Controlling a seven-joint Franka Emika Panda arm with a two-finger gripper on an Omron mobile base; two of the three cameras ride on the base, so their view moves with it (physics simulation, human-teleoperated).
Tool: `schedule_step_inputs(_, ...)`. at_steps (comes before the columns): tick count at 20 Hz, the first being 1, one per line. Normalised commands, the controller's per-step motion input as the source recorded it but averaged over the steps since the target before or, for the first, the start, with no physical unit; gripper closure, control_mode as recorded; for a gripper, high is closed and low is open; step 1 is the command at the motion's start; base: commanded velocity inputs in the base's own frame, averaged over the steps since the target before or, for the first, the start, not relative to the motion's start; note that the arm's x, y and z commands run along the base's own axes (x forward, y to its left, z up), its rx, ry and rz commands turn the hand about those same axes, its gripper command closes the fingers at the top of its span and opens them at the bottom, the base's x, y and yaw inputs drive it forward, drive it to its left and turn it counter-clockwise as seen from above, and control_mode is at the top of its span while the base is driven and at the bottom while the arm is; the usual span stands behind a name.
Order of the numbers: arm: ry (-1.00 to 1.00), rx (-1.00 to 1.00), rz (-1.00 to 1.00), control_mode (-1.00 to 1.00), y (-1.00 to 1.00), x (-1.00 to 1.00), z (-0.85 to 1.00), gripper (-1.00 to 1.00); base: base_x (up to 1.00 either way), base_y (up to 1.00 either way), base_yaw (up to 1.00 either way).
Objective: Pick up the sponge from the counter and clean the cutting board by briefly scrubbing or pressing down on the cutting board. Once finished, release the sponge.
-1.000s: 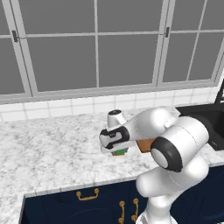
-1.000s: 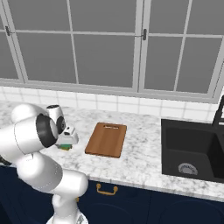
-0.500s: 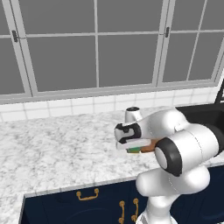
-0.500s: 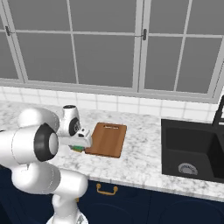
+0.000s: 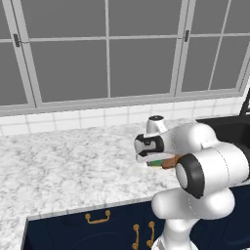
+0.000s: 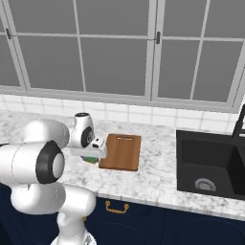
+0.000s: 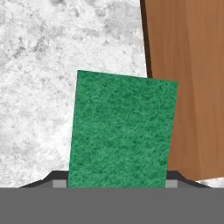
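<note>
End effector [image 7: 117, 183] clamped on sponge [image 7: 120, 131], held above counter [image 7: 39, 87]; board [image 7: 192, 78] edge just beside and below it. Risk: pressing down here catches the edge, tilting the sponge or missing the board.

Three views around the cutting board [image 6: 121, 151]

Both base cameras look forward and down at it; the hand camera hovers close above its edge.

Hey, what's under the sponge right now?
In the hand view, the sponge, held in the claw, hangs mostly over the marble counter, its right side overlapping the board's left edge. The surface directly beneath is hidden by the sponge itself.
</note>
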Motion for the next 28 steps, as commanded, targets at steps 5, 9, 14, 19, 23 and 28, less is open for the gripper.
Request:
schedule_step_inputs(5, -0.07, -0.03, 0.01, -1.0, -0.11, -0.04, 0.72, 1.0, 0.0, 0.0, 0.0)
schedule_step_inputs(9, 0.16, -0.14, -0.02, -1.0, -0.56, 0.44, -0.19, 1.0, 0.0, 0.0, 0.0)
schedule_step_inputs(14, 0.07, -0.1, 0.0, -1.0, -0.49, 0.41, -0.3, 1.0, 0.0, 0.0, 0.0)
schedule_step_inputs(19, 0.1, -0.09, 0.01, -1.0, -0.1, 0.54, -0.68, 1.0, 0.0, 0.0, 0.0)
schedule_step_inputs(23, 0.14, -0.04, 0.0, -1.0, 0.0, 0.59, -0.74, 1.0, 0.0, 0.0, 0.0)
schedule_step_inputs(28, 0.04, 0.09, 0.04, -1.0, -0.01, 0.58, -0.14, 1.0, 0.0, 0.0, 0.0)
